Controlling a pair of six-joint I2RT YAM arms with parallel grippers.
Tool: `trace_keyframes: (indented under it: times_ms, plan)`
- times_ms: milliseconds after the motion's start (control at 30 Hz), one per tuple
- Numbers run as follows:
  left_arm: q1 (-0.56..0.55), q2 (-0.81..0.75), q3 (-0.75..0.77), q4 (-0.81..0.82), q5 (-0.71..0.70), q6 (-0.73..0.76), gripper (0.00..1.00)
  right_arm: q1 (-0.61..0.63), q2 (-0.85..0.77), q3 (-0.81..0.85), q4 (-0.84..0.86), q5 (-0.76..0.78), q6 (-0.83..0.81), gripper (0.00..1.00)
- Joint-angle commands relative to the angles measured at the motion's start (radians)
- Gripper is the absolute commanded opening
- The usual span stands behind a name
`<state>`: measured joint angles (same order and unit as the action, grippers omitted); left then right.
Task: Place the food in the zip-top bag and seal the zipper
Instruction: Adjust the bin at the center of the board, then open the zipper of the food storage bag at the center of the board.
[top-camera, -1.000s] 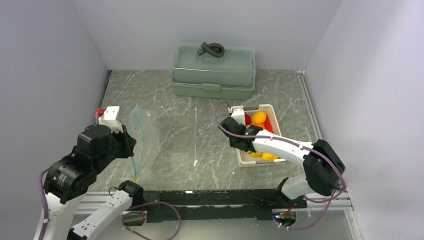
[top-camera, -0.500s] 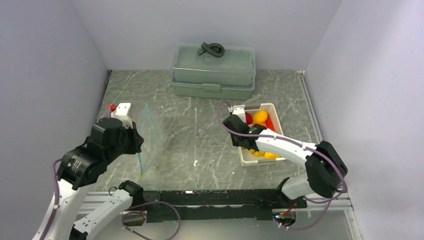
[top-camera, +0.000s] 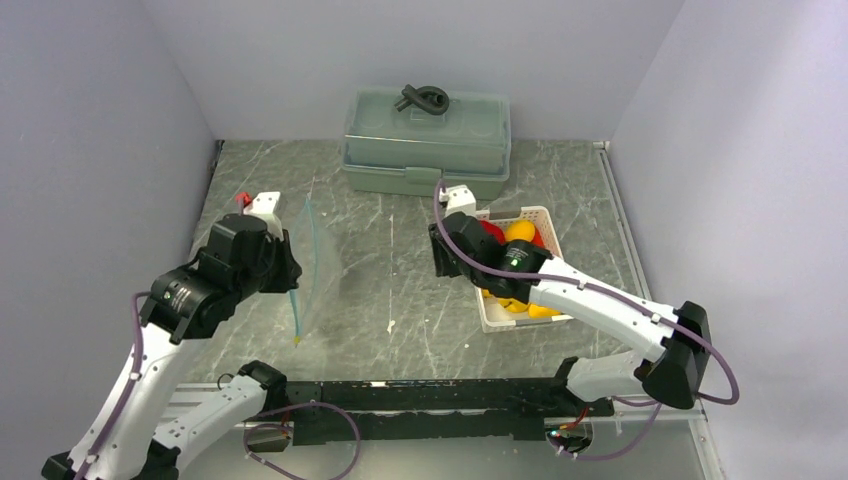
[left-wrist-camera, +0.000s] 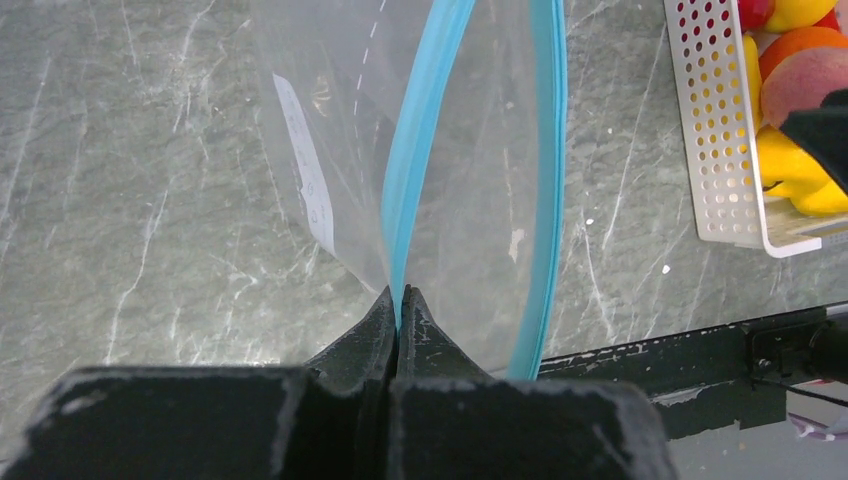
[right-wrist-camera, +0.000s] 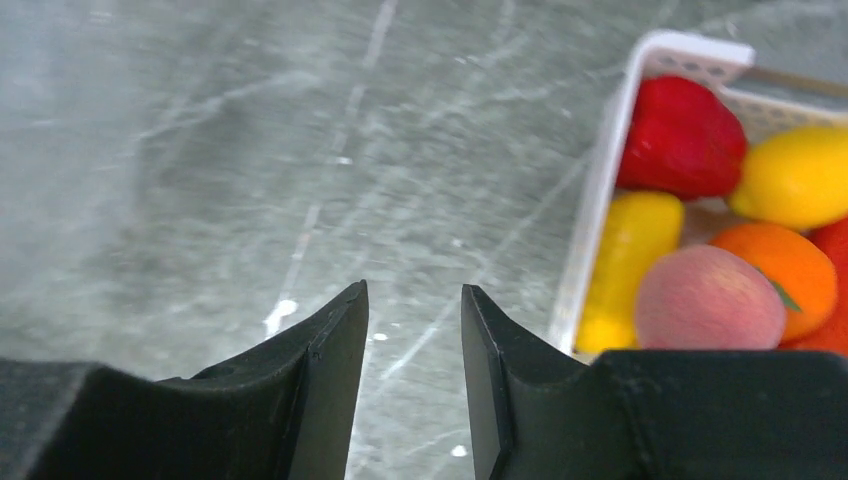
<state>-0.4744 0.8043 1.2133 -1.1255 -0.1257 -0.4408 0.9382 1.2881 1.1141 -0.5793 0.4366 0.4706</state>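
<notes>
My left gripper (left-wrist-camera: 398, 295) is shut on one teal-blue zipper (left-wrist-camera: 415, 150) strip of the clear zip-top bag (left-wrist-camera: 470, 150) and holds it up off the table. The other strip (left-wrist-camera: 550, 150) bows away, so the mouth gapes. In the top view the left gripper (top-camera: 288, 275) and the bag (top-camera: 318, 255) are left of centre. My right gripper (right-wrist-camera: 413, 292) is open and empty over bare table, just left of the white basket (right-wrist-camera: 600, 200). The food lies in the basket: a red pepper (right-wrist-camera: 680, 135), a lemon (right-wrist-camera: 795, 175), a yellow piece (right-wrist-camera: 625, 250), a peach (right-wrist-camera: 705, 300) and an orange (right-wrist-camera: 790, 260).
The grey-green lidded box (top-camera: 427, 140) stands at the back centre. The basket (top-camera: 515, 214) sits right of centre, partly under the right arm (top-camera: 600, 295). A black rail (top-camera: 430, 395) runs along the near edge. Walls close in on three sides.
My left gripper has carried the bag farther from the near edge and to the right. My right gripper has moved left, from over the basket to the table beside it.
</notes>
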Motion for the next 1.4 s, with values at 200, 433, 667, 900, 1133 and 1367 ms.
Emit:
trace_keyframes:
  times_ms: [200,433,667,900,1133,1367]
  plan:
    - [0.004,0.048,0.021,0.1,0.019,-0.101,0.0,0.19,0.0,0.195,0.096,-0.023,0.05,0.47]
    - [0.004,0.043,0.026,0.105,0.011,-0.142,0.0,0.242,0.053,0.275,0.191,-0.046,0.069,0.5]
    - [0.004,0.038,0.038,0.099,-0.001,-0.154,0.0,0.296,0.168,0.427,0.2,-0.027,0.048,0.59]
    - [0.003,0.032,0.037,0.102,-0.003,-0.163,0.0,0.328,0.269,0.535,0.202,-0.011,0.048,0.62]
    - [0.004,0.026,0.044,0.1,-0.005,-0.165,0.0,0.344,0.362,0.621,0.166,0.037,0.039,0.62]
    - [0.004,0.012,0.036,0.1,-0.009,-0.162,0.0,0.346,0.45,0.699,0.116,0.083,0.028,0.6]
